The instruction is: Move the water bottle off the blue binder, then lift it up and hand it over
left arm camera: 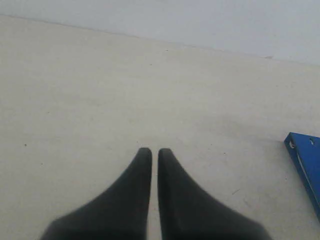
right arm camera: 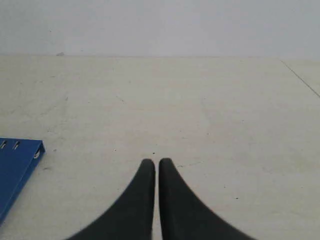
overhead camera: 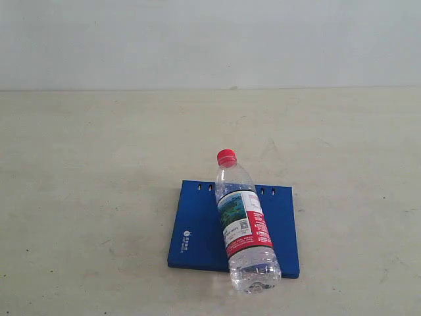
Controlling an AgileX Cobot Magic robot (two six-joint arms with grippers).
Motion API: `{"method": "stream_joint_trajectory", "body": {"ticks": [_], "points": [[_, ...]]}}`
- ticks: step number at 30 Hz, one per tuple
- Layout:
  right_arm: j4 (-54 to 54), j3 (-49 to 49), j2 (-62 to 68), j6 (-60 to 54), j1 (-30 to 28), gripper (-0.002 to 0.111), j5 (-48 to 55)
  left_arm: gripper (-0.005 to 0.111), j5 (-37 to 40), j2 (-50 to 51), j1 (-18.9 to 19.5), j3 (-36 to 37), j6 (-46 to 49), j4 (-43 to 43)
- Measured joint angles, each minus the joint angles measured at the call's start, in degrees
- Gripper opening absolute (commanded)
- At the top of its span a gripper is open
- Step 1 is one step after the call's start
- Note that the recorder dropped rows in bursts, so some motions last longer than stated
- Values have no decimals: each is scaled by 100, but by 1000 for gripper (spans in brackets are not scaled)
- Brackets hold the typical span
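The water bottle (overhead camera: 243,224), clear with a red cap and a green-and-red label, lies on its side across the blue binder (overhead camera: 197,227), its base overhanging the binder's near edge. Neither arm shows in the exterior view. In the left wrist view my left gripper (left arm camera: 155,151) is shut over bare table, holding nothing, with a corner of the blue binder (left arm camera: 306,162) off to one side. In the right wrist view my right gripper (right arm camera: 156,162) is shut too, empty, with a corner of the blue binder (right arm camera: 15,167) beside it. The bottle is out of both wrist views.
A pale beige table (overhead camera: 85,197) spreads around the binder and meets a plain light wall (overhead camera: 210,39) at the back. A thin seam line (right arm camera: 300,75) crosses the table surface in the right wrist view.
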Motion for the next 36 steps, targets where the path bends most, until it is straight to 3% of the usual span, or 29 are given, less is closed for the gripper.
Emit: {"method": "stream_joint_trajectory", "body": {"ticks": [12,15,18,21,32,36], "points": [[-341,0,0,-646,0,0,-132,5,0,0,0,0,0,0],[621,0,0,64,0,0,-541,5,0,0,0,0,0,0],[2527,0,0,1515,0,0,-799,5,0,0,0,0,0,0],[3549,0,0,2533,0,0,-880,5,0,0,0,0,0,0],[3999,0,0,3115,0,0,-581,5,0,0,0,0,0,0],[3642,13,0,2623,0,0,-1594,5,0,0,0,0,0,0]]}}
